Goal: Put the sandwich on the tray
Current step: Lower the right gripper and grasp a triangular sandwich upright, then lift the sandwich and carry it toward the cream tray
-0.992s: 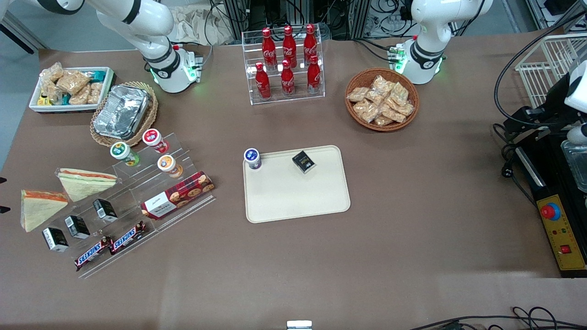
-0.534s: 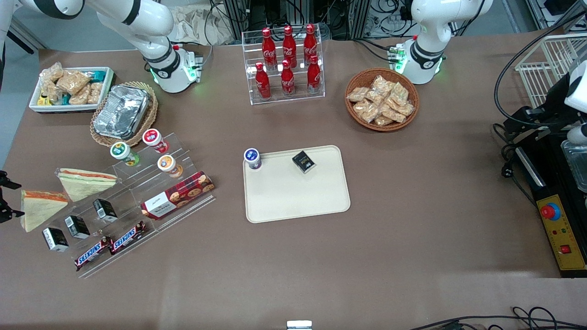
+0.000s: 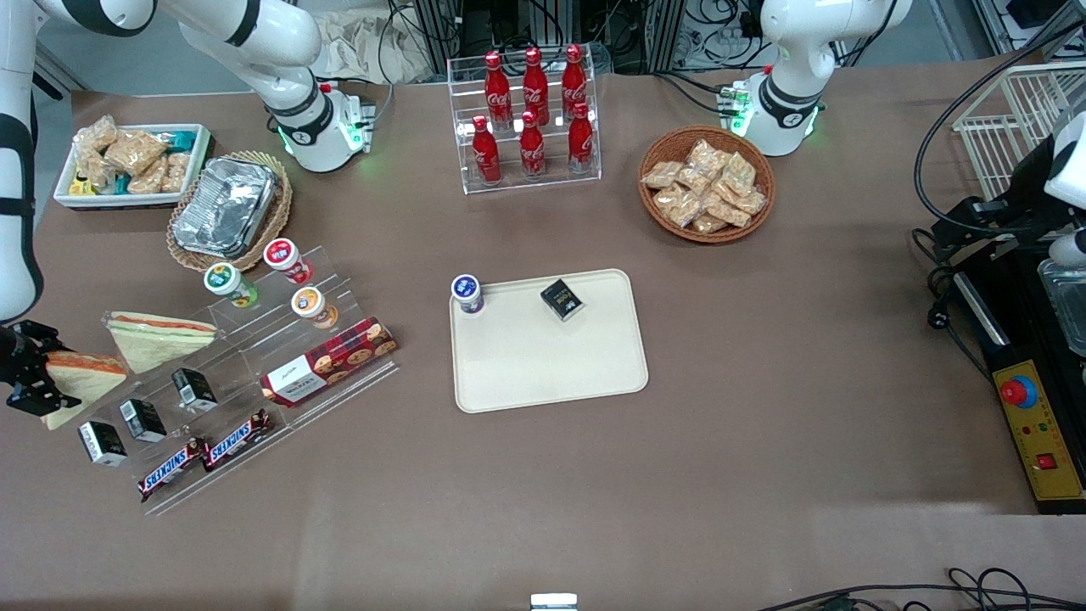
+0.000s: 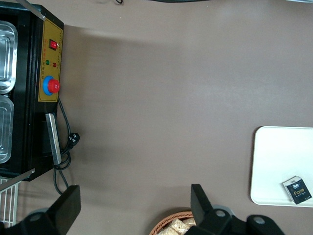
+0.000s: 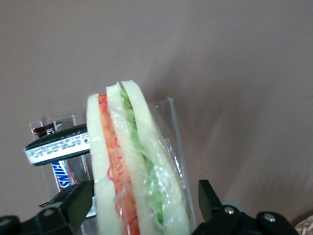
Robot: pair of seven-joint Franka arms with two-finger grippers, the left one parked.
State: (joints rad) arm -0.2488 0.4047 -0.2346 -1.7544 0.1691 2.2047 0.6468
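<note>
The sandwich [image 3: 89, 378] is a wrapped wedge of pale bread with orange and green filling. It lies at the working arm's end of the table, beside the clear acrylic stand [image 3: 254, 356]. My gripper [image 3: 44, 373] is down at the sandwich's broad end and open. In the right wrist view the sandwich [image 5: 132, 161] stands edge-on in the gripper [image 5: 141, 203], with one black finger on each side of it and a small gap at one finger. The cream tray [image 3: 551, 365] lies mid-table, far from the gripper.
A twin wedge [image 3: 161, 337] rests on the stand just beside the sandwich. Small black boxes [image 3: 142, 419] and Snickers bars [image 3: 204, 454] lie nearer the front camera. A blue-lidded cup [image 3: 467, 294] and a black box [image 3: 562, 299] occupy the tray's farther edge.
My gripper has come in from the table's end and now straddles the sandwich's broad end. The sandwich has not moved.
</note>
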